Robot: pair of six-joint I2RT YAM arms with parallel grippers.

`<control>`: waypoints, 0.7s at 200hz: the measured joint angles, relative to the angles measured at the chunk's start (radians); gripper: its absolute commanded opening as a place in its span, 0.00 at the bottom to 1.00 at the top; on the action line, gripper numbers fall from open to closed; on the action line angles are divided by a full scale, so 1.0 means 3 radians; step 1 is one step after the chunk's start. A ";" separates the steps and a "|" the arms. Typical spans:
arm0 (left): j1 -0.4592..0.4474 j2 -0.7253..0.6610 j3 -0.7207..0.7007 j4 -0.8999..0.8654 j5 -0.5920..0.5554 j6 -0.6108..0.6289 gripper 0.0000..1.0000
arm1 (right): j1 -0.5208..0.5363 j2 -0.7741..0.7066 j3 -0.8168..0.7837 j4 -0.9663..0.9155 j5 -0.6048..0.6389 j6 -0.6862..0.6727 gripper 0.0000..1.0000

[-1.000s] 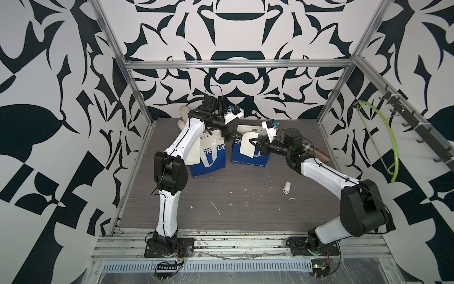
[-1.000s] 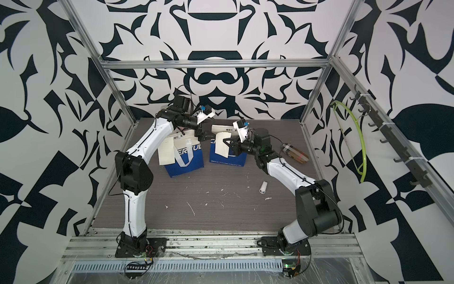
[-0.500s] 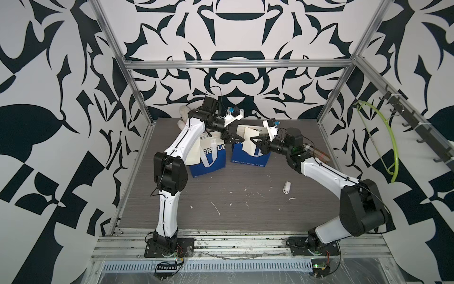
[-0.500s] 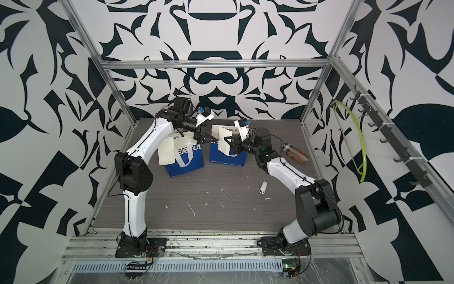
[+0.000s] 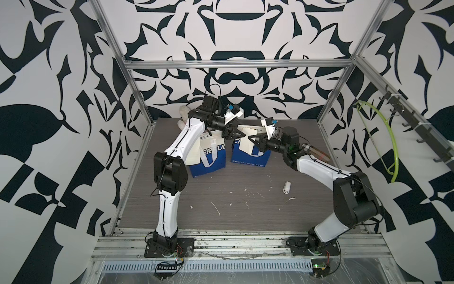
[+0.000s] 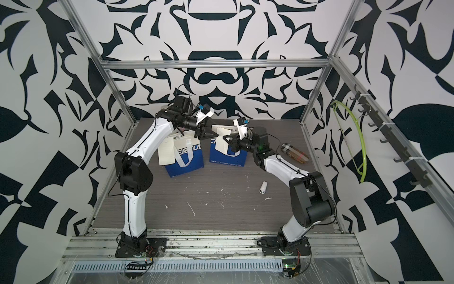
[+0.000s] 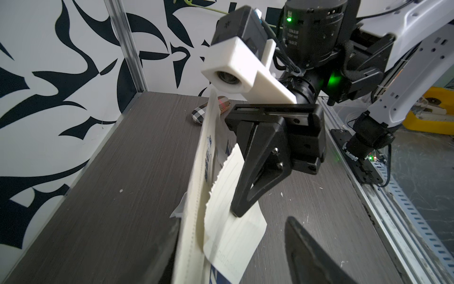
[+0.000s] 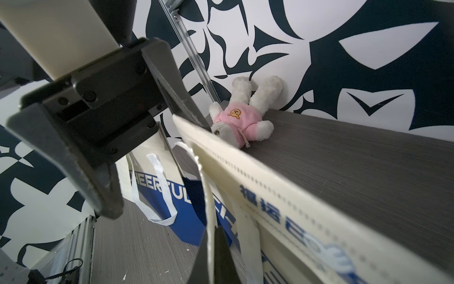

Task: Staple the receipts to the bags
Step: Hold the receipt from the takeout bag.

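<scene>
Our right claw (image 5: 253,142) pinches the cream paper receipt slip (image 5: 246,147), long side hanging down the cream-and-blue paper bag (image 5: 248,158), left claw (image 5: 238,134) gaping astride its rim.

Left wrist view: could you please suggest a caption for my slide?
Right gripper shut on a receipt beside the bag, framed between the open jaws of the left gripper.
</scene>
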 measured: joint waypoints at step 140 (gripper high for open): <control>-0.0076 0.0081 -0.0003 0.0169 -0.0001 -0.0206 0.24 | 0.0003 0.0094 0.0089 0.0018 -0.0111 0.0028 0.00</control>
